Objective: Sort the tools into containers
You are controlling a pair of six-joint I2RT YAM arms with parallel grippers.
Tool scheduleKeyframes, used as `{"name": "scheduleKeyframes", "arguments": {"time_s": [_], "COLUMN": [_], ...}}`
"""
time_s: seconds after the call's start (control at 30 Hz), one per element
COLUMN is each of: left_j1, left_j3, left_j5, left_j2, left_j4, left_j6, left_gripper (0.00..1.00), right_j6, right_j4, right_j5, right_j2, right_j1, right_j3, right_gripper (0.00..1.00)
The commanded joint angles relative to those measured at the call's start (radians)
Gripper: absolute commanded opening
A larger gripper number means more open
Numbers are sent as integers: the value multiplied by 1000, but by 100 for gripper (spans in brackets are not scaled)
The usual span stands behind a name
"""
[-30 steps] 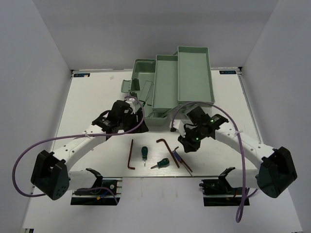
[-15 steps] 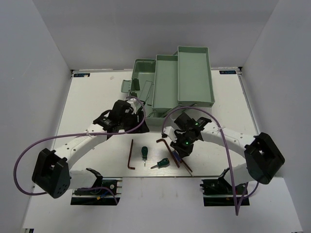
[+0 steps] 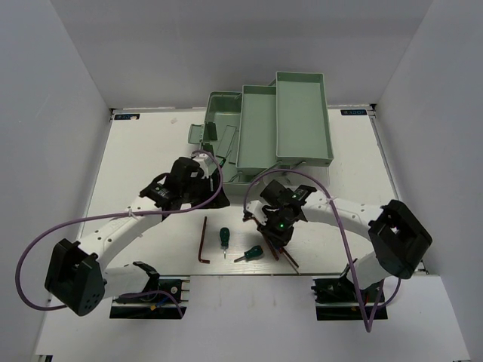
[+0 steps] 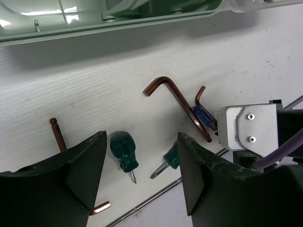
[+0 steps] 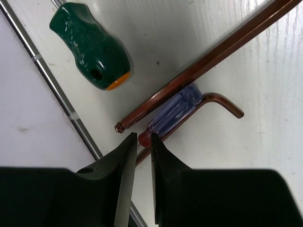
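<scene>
My right gripper point(image 5: 143, 138) hangs low over the tools near the table's front, jaws a narrow slit apart. The red end of the blue-handled screwdriver point(image 5: 173, 113) sits at its fingertips, lying between two brown hex keys point(image 5: 208, 61). A green-handled screwdriver point(image 5: 90, 45) lies beside them. My left gripper point(image 4: 142, 161) is open wide and empty, above the other green screwdriver point(image 4: 122, 150). A third hex key point(image 3: 202, 241) lies to the left. The sage-green toolbox point(image 3: 260, 136) stands open at the back.
The toolbox's trays are fanned out towards the right point(image 3: 302, 113), and its lid and handle point(image 3: 204, 134) stick out to the left. The table's front edge point(image 5: 57, 90) runs just beside the tools. The two arms are close together point(image 4: 246, 130).
My right arm has moved slightly left and towards the front, and come down lower over the blue-handled screwdriver. My left arm has barely shifted.
</scene>
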State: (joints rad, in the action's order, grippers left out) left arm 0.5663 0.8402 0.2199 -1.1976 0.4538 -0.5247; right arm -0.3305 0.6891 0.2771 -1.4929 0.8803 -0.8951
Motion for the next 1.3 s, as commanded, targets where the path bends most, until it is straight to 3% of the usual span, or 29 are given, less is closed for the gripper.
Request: {"name": "scheduleKeyframes", "arguments": {"time_s": [0.0, 0.6, 0.83, 1.27], "left_j1": [4, 4, 4, 4], "left_j3": [-19, -29, -29, -29], "left_j5": [-19, -28, -28, -28], "left_j2": [43, 81, 81, 90], "left_j4": [19, 28, 28, 37], "left_j6": [-6, -15, -15, -15], "left_gripper": [71, 71, 71, 71], "right_j6": [36, 27, 15, 25], "right_j4": [-22, -34, -39, -31], "right_j5": [-35, -139, -167, -165], "right_j2": [-17, -26, -30, -63], "right_j1": [26, 54, 63, 100], "right_j3": [-36, -30, -15, -27], "right_gripper": [24, 24, 30, 26]}}
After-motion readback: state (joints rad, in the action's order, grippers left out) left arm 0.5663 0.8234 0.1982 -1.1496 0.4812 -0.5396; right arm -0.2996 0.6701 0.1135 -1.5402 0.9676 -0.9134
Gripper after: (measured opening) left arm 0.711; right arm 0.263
